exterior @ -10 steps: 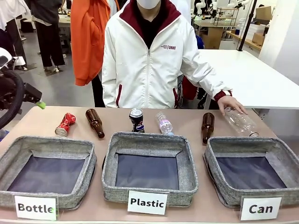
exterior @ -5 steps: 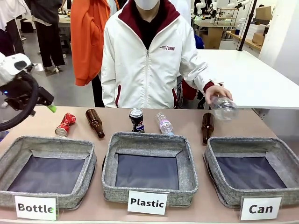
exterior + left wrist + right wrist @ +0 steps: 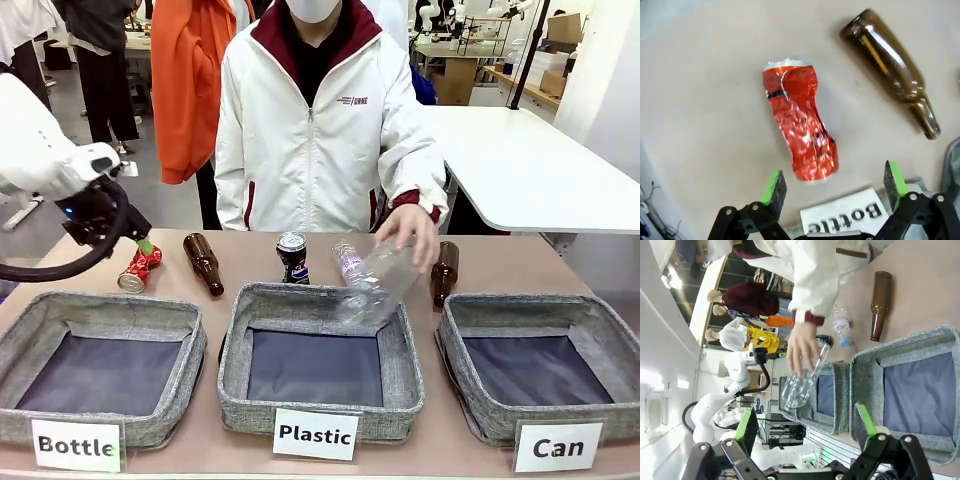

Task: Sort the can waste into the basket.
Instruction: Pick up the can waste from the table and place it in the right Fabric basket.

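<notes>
1. Three white cards stand along the near table edge, reading "Bottle" point(image 3: 76, 445), "Plastic" point(image 3: 315, 434) and "Can" point(image 3: 557, 447), from the robot's left to its right.
2. Three grey fabric baskets with dark bottoms, one behind each card: Bottle basket point(image 3: 100, 312), Plastic basket point(image 3: 235, 360), Can basket point(image 3: 530, 305). The Can basket sits at the robot's right, its dark bottom in plain view.
3. Right gripper point(image 3: 806, 426): released, green pads spread wide, seen in its wrist view with the Can basket beyond it.
4. Large clear plastic bottle point(image 3: 375, 285): held tilted, neck down, over the far rim of the Plastic basket by the person's hand point(image 3: 408, 232).
5. Crushed red can point(image 3: 138, 268): lying on the tan table point(image 3: 60, 260) behind the Bottle basket, far left of the row, well apart from the Can basket.
6. Left gripper point(image 3: 835, 182): released, jaws wide, hovering just over the crushed red can; in its wrist view the can's near end lies between the two pads. I cannot tell whether they touch it.
7. Brown glass bottle point(image 3: 203, 263): lying just beside the red can.
8. Dark can point(image 3: 292, 257): upright, silver top, at the far rim of the Plastic basket.
9. Small clear plastic bottle point(image 3: 350, 262): lying near the dark can.
10. Second brown glass bottle point(image 3: 444, 272): lying behind the Can basket's far left corner.
11. Person in a white jacket point(image 3: 320, 130): standing at the far side.
</notes>
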Robot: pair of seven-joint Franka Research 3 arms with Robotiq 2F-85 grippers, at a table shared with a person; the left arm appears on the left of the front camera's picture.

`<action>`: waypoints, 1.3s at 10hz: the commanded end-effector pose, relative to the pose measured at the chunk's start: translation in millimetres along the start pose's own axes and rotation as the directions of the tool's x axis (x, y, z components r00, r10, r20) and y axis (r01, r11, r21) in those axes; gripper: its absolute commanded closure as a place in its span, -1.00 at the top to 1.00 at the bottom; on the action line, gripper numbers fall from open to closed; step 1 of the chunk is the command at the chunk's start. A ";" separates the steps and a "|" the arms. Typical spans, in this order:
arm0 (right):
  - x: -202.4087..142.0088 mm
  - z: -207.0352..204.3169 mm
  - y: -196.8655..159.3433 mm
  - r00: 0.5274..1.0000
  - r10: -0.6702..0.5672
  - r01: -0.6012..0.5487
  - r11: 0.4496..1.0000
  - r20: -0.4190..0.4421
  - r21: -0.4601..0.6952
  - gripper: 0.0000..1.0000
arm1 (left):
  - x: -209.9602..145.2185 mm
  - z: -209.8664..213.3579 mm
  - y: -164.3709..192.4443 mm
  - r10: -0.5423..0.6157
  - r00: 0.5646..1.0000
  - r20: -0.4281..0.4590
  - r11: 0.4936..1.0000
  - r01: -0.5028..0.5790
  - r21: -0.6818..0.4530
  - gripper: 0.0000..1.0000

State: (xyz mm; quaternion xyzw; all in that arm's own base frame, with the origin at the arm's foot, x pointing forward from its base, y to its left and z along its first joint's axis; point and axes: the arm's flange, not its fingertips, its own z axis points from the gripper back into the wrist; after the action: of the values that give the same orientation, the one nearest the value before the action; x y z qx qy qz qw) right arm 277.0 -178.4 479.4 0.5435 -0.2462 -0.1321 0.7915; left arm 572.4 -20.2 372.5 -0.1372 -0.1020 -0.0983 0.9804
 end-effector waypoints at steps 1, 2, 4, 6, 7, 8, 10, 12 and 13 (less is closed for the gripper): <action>2.7 -0.4 0.5 1.000 0.025 -0.026 0.999 0.011 0.025 1.00 | 22.4 -25.8 5.3 0.093 0.995 -0.033 0.995 -0.091 0.049 1.00; 2.7 -0.4 0.5 1.000 0.025 -0.026 0.999 0.011 0.025 1.00 | 30.2 -40.3 6.8 0.135 0.991 0.017 0.985 -0.136 0.105 1.00; 2.7 -0.4 0.5 1.000 0.025 -0.026 0.999 0.011 0.025 1.00 | 40.5 -61.3 10.5 0.160 0.987 -0.020 0.977 -0.155 0.145 1.00; 2.7 -0.4 0.5 1.000 0.025 -0.026 0.999 0.011 0.025 1.00 | 39.3 -74.3 9.1 0.169 0.985 -0.040 0.976 -0.161 0.148 1.00; 2.7 -0.4 0.5 1.000 0.025 -0.026 0.999 0.011 0.025 1.00 | 38.6 -73.6 9.8 0.161 0.986 -0.039 0.977 -0.154 0.149 1.00; 2.7 -0.4 0.5 1.000 0.025 -0.026 0.999 0.011 0.025 1.00 | 36.7 -70.3 10.5 0.160 0.986 -0.034 0.978 -0.154 0.144 1.00; 2.7 -0.4 0.5 1.000 0.025 -0.026 0.999 0.011 0.025 1.00 | 33.5 -68.7 11.4 0.166 0.986 -0.028 0.977 -0.161 0.137 0.39; 2.7 -0.4 0.5 1.000 0.025 -0.026 0.999 0.011 0.025 1.00 | 31.6 -67.6 11.4 0.164 0.986 -0.028 0.978 -0.159 0.138 -0.79; 2.7 -0.4 0.5 1.000 0.025 -0.026 0.999 0.011 0.025 1.00 | 31.5 -66.6 11.6 0.160 0.987 -0.022 0.979 -0.155 0.134 -1.00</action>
State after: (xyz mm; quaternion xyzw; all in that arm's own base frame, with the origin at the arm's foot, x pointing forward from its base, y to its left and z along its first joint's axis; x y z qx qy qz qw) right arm 277.0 -178.3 479.4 0.5435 -0.2462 -0.1319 0.7916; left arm 622.7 -32.2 313.0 -0.0764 -0.0847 -0.0158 0.9933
